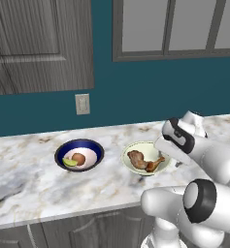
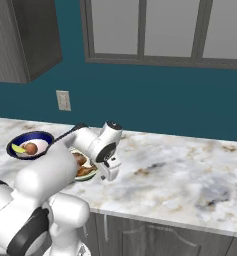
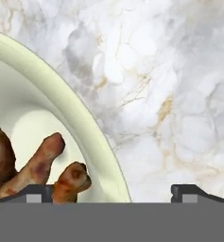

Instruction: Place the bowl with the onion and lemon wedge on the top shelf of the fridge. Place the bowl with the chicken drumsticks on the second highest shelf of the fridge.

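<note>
Arm bent low over the counter (image 1: 29,179); gripper (image 3: 112,191) points down, fingers spread wide astride the cream bowl's (image 1: 136,167) rim, one over the drumsticks (image 1: 144,161), gripping nothing. Blue bowl (image 1: 79,154) sits nearby.

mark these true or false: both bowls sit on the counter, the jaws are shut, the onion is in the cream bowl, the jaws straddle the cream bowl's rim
Both bowls sit on the counter: true.
The jaws are shut: false, the gripper is open.
The onion is in the cream bowl: false, it lies with the lemon wedge in the dark blue bowl.
The jaws straddle the rim of the cream bowl holding the chicken drumsticks: true, one finger inside, one outside.
</note>
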### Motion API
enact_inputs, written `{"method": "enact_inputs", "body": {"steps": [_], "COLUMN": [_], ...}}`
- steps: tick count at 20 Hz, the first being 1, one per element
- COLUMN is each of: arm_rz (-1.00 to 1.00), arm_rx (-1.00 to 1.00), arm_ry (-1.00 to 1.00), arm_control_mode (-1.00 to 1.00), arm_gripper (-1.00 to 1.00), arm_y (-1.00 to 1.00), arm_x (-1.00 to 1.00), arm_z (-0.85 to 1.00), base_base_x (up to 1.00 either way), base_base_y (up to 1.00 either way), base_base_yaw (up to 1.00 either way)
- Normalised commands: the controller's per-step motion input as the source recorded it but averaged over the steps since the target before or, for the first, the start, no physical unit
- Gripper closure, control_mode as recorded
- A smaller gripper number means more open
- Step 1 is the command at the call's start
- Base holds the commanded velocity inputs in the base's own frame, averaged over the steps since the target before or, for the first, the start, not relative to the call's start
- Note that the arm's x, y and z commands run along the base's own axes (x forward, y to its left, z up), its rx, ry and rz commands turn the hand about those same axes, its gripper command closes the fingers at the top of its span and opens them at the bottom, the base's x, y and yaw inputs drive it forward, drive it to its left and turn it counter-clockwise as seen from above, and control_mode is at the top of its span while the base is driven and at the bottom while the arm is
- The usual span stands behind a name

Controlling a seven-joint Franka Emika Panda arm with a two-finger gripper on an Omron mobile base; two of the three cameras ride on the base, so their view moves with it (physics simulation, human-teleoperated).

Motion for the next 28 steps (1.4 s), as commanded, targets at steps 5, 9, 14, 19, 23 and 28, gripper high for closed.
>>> {"method": "enact_inputs", "body": {"steps": [5, 9, 14, 19, 23, 28], "arm_rz": [-0.07, -0.08, 0.0, 0.0, -0.03, -0.09], "arm_rx": [0.0, 0.0, 0.0, 0.02, 0.02, 0.0], "arm_ry": [0.0, 0.0, 0.0, 0.0, 0.0, -0.04], "arm_control_mode": [-1.0, -1.0, -1.0, -1.0, -1.0, -1.0], "arm_gripper": [-1.0, 1.0, 1.0, 1.0, 1.0, 1.0], "arm_y": [0.24, 0.13, 0.0, 0.0, 0.0, 0.0], "arm_x": [0.15, 0.18, 0.0, -0.06, -0.55, -0.95], "arm_z": [-0.27, -0.14, 0.0, 0.08, 0.72, 1.0], "base_base_x": [0.0, 0.0, 0.0, 0.0, 0.0, 0.0], "base_base_y": [0.0, 0.0, 0.0, 0.0, 0.0, 0.0], "base_base_yaw": [0.0, 0.0, 0.0, 0.0, 0.0, 0.0]}}
